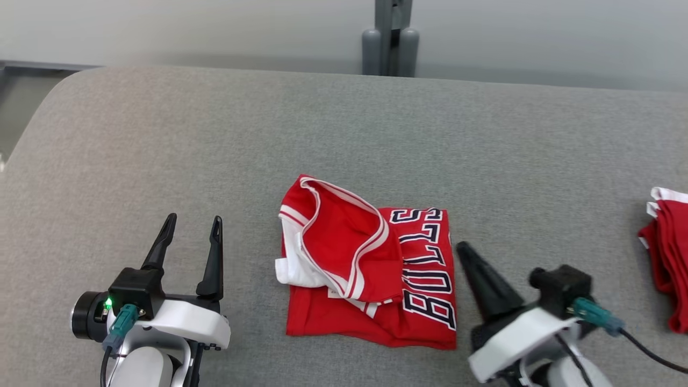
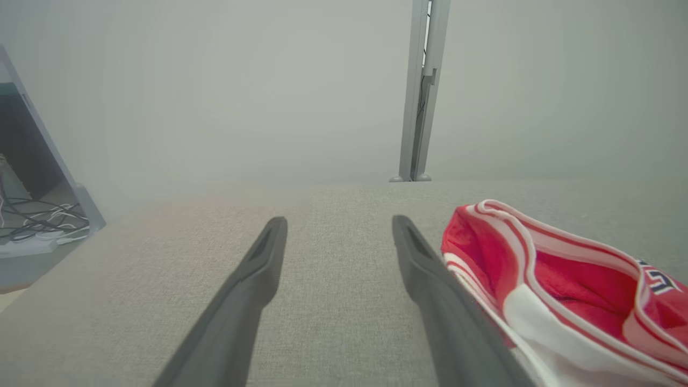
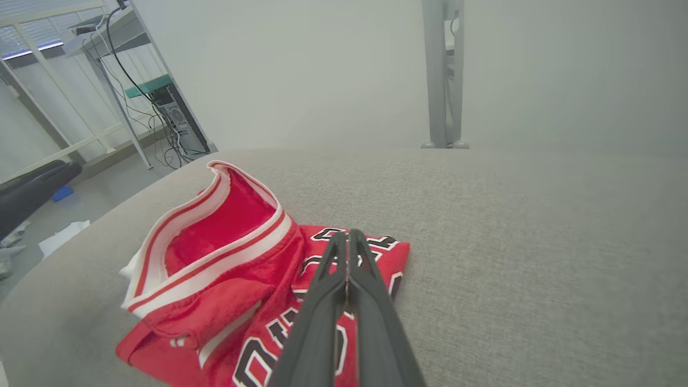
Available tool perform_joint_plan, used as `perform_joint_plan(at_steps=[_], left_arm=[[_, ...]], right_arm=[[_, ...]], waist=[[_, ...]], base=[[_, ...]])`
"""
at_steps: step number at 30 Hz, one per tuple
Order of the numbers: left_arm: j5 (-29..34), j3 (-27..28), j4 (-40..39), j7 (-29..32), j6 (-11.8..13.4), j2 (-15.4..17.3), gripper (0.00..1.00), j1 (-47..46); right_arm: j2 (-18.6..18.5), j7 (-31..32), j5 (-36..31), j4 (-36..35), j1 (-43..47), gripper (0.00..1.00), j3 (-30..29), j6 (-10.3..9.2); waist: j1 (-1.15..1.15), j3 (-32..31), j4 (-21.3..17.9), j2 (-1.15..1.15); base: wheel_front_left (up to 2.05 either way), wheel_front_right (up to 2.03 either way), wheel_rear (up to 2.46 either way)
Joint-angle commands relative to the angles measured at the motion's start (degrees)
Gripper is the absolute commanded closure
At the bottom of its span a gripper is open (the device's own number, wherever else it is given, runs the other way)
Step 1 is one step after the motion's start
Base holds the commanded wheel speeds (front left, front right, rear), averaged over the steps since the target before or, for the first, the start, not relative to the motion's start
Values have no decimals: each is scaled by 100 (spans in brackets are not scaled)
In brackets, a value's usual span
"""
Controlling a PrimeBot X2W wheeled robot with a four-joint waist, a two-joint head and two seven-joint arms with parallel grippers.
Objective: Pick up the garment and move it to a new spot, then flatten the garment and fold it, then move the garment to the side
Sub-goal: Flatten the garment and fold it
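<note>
Flanking the rumpled jersey [image 1: 371,269] near the bench's [image 1: 215,134] front edge, the left gripper [image 1: 194,219] hangs wide while the right gripper [image 1: 463,248], fingers pressed together, noses its right edge, likely to fold.

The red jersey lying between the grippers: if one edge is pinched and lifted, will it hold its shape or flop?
Probably floppy: the red jersey lies in soft, loose folds, so its layers would likely unfold and hang. It looks light, since its striped trim stands up unsupported. Pushed, it may bunch rather than slide on the textured grey surface.
</note>
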Motion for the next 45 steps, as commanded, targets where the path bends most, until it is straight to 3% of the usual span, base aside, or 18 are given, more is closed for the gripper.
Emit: perform_joint_plan(at_steps=[1, 13, 17, 25, 33, 41, 42, 43, 44, 45], left_arm=[[-23, 8, 11, -20, 3, 0, 0, -78], [-48, -82, 201, -83, -36, -34, 0, -219], [-67, -101, 246, -87, -47, -61, 0, -270], [-92, -88, 315, -108, -21, -71, 0, -264], [-76, -21, 288, -115, 39, -29, 0, -206], [-44, -10, 215, -119, 81, 6, 0, -129], [-41, -9, 203, -119, 79, 20, 0, -119], [-36, -4, 195, -119, 81, 32, 0, -117], [-34, -8, 187, -119, 77, 33, 0, -118], [-30, -4, 171, -120, 79, 40, 0, -111]], right_arm=[[9, -66, 153, 114, -118, 100, 118, 2], [204, -412, 1080, 2030, -1288, 100, 2103, 2], [221, -495, 1406, 2332, -1564, 100, 2776, 2], [226, -923, 1989, 2312, -1923, 100, 3260, 2], [44, -1090, 1734, 1482, -1889, 100, 2604, 2], [-183, -1096, 631, 693, -1336, 100, 958, 2], [-189, -1050, 479, 630, -1243, 95, 770, 2], [-205, -1019, 321, 540, -1150, 75, 534, 2], [-190, -990, 232, 446, -1055, 50, 347, 2], [-194, -931, 97, 362, -957, 0, 149, 2]], waist=[[0, 51, 80, 0], [0, 178, 300, 0], [0, 194, 323, 0], [0, 201, 327, 0], [0, 125, 142, 0], [0, 7, -55, 0], [0, -9, -79, 0], [0, -21, -98, 0], [0, -32, -115, 0], [0, -47, -137, 0]], base=[[0, 0, 0], [0, 0, 0], [0, 0, 0], [0, 0, 0], [0, 0, 0], [0, 0, 0], [0, 0, 0], [0, 0, 0], [0, 0, 0], [0, 0, 0]])
